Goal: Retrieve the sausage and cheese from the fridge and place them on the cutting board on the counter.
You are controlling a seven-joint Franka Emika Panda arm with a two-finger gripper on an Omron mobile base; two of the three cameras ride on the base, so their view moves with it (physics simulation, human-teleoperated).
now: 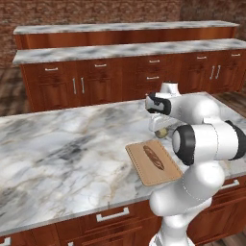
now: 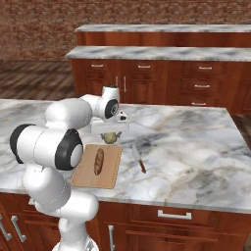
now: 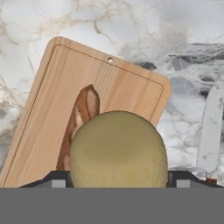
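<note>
Fingers: the fingers [image 3: 118, 183] are clamped on the cheese [image 3: 118, 148], one dark tip at each side of the lump low in the hand view; in the right base view they hang below the white hand [image 2: 111, 128], above the far end of the cutting board [image 2: 107, 174].
Cheese: round yellowish-tan ball, dull and faintly speckled, wider than either fingertip; held in the air over the board's far edge, whether it touches the wood cannot be told.
Sausage: the sausage [image 2: 98, 161] lies flat on the board, running lengthwise, slightly toward the left half; dark red-brown with a lighter streak, rounded ends. In the hand view the cheese covers its near end.
Cutting board: thin light-tan wood with a routed groove round the edge and a small hole near one short side; lies near the front edge of the table [image 2: 196, 147], turned a little askew to that edge.
Knife: a small knife [image 2: 138, 159] with pale blade and reddish-brown handle lies on the marble at about 3 o'clock from the board, just beside it, not touching; blade end points away from the front edge.
In the way: the arm's big white elbow [image 1: 206, 141] blocks the board's right corner in the left base view.
Background: two more marble-topped cabinet runs [image 1: 120, 72] at 12 o'clock, brick wall behind them.
</note>
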